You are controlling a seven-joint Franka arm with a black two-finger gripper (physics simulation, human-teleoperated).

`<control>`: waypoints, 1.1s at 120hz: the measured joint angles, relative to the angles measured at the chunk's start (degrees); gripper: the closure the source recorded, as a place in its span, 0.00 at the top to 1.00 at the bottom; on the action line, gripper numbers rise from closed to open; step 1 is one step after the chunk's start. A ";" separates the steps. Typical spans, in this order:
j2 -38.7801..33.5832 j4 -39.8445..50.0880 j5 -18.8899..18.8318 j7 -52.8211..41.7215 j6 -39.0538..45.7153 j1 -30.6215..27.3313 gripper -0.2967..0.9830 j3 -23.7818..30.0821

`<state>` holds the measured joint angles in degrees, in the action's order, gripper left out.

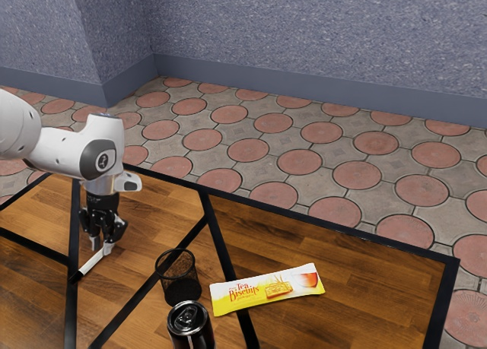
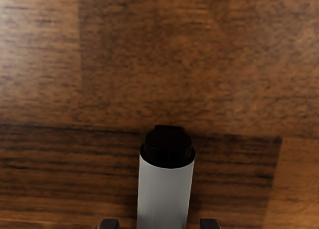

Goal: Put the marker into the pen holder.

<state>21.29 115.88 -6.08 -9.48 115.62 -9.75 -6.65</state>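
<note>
Grasping is apparently in hand: the marker (image 2: pixel 164 196) is straddled by open jaws. Next, they should be closed around it, before the pen holder (image 1: pixel 183 291) is approached.

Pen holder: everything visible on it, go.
The pen holder is a black, round cup with see-through mesh walls, likely metal, and a thin rim around its open top. It stands upright and empty on the wooden table, beside the black can and Tea Biscuits packet. Can contact: can't tell.
</note>
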 joint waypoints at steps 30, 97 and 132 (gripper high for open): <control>0.65 0.06 1.25 -1.24 0.58 0.00 0.29 0.38; -34.87 23.11 -7.68 0.59 21.39 1.16 0.15 13.99; -48.03 35.10 8.72 10.93 38.59 0.39 0.15 27.81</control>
<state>-26.74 150.99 2.65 1.45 154.21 -9.37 21.16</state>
